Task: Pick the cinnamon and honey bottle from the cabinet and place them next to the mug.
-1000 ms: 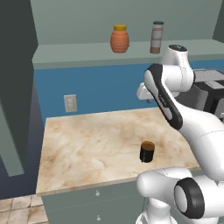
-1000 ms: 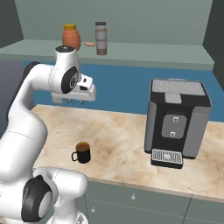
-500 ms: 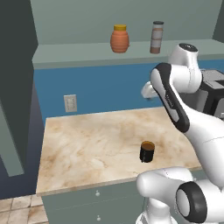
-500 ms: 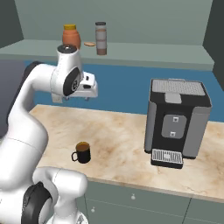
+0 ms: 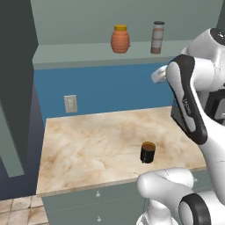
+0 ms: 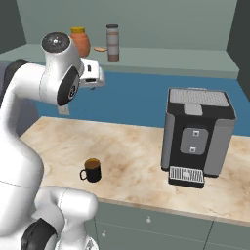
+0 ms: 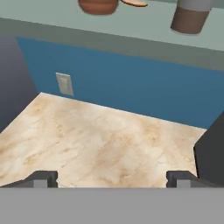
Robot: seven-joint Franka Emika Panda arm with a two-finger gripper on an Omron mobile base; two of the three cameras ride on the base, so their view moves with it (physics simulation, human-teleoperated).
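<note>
The pincer [image 7: 112,177] gapes wide and empty; honey bottle [image 7: 98,6] and cinnamon [image 7: 190,16] stand above it, well apart.

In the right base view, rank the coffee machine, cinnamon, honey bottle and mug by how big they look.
1. Coffee machine, by far the largest.
2. Cinnamon and honey bottle: taller against wider, too close to rank; the arm hides part of the bottle.
3. Mug, smallest-looking though nearer the camera, so that ranking holds.

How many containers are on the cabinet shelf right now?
2: the squat orange ribbed honey jar on the left, and the slim brown grey-capped cinnamon shaker to its right. Something flat lies between them.
</note>
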